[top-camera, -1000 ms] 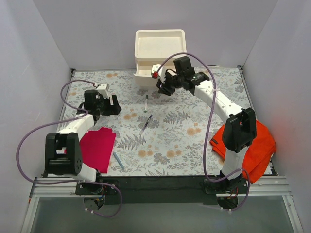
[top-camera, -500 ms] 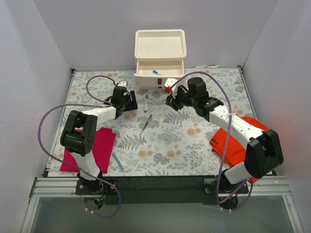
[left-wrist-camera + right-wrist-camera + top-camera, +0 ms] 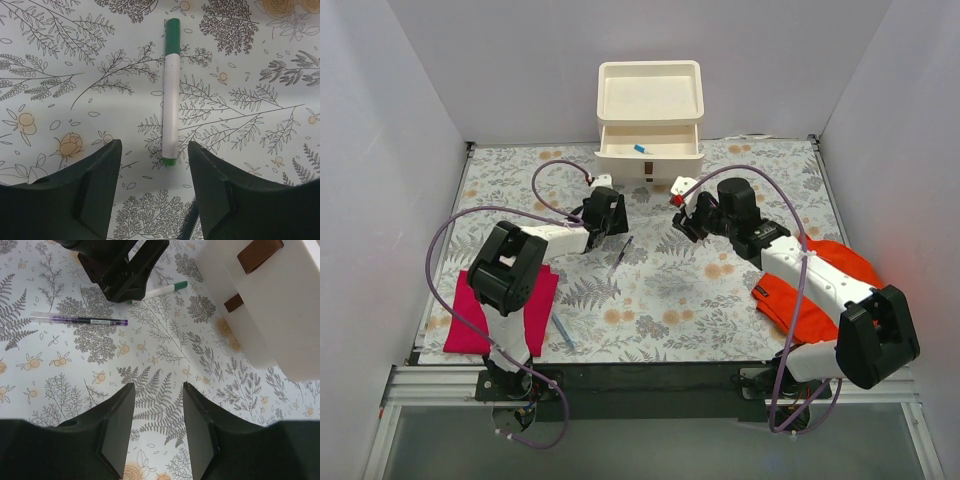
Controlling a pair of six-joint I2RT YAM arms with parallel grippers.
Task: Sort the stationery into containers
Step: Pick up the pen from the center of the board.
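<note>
Top view: cream drawers (image 3: 650, 95) at the back of the counter (image 3: 700, 300), 1 drawer pulled out with a small blue piece (image 3: 640, 149) inside, left fingers (image 3: 610, 215) low just in front of them, right fingers (image 3: 682, 222) near on the right, a dark pen (image 3: 621, 254) and a blue pen (image 3: 563, 331) loose on the counter. Left wrist: fingers spread, gripping nothing — the white marker (image 3: 170, 95) lies flat with its near green tip in the gap between them. Right wrist: fingers parted and empty too — the dark pen and white marker lie ahead, drawers off to the right.
</note>
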